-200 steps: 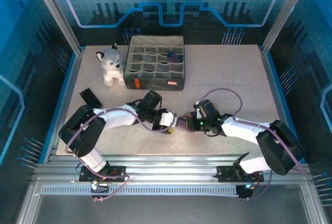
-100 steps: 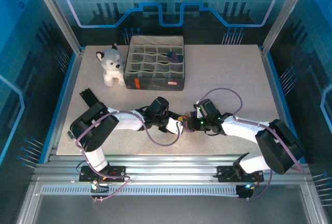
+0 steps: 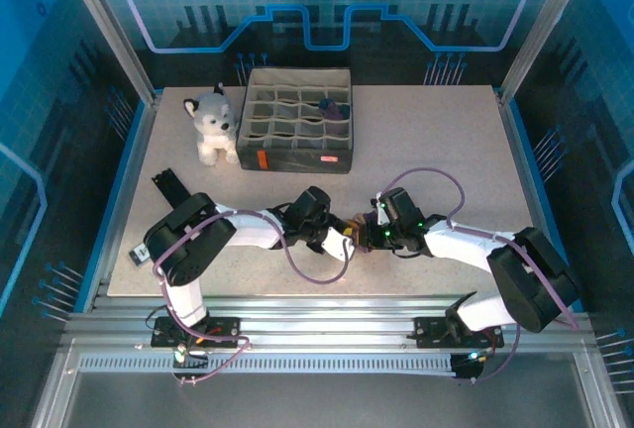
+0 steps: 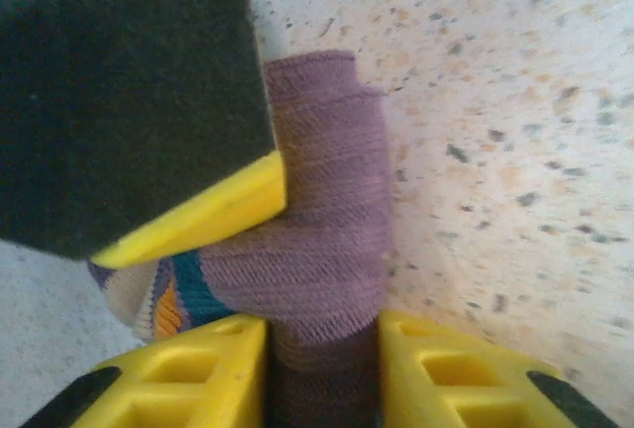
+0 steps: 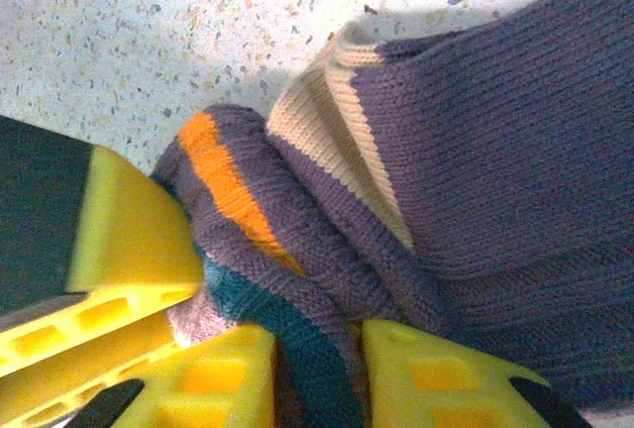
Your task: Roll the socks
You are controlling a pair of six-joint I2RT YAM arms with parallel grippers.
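The socks (image 3: pixel 356 234) are a bunched purple knit bundle on the table's near middle, between both grippers. In the left wrist view a purple fold of sock (image 4: pixel 327 230) runs down between my yellow fingers; my left gripper (image 4: pixel 322 354) is closing on it. In the right wrist view the socks (image 5: pixel 475 151) show orange, teal and tan bands, and my right gripper (image 5: pixel 317 374) is shut on the teal-striped fold. The left gripper's yellow fingers (image 5: pixel 129 240) press in from the left there. From above, the left gripper (image 3: pixel 346 242) and right gripper (image 3: pixel 367 238) meet tip to tip.
A grey divided organiser box (image 3: pixel 297 156) stands at the back centre with a dark bundle (image 3: pixel 335 108) in one cell. A grey-and-white plush husky (image 3: pixel 211 126) sits to its left. A black flat object (image 3: pixel 170 186) lies near the left edge.
My left arm has reached further right toward the right gripper, and its jaws are closing onto the sock. The right arm has stayed almost still.
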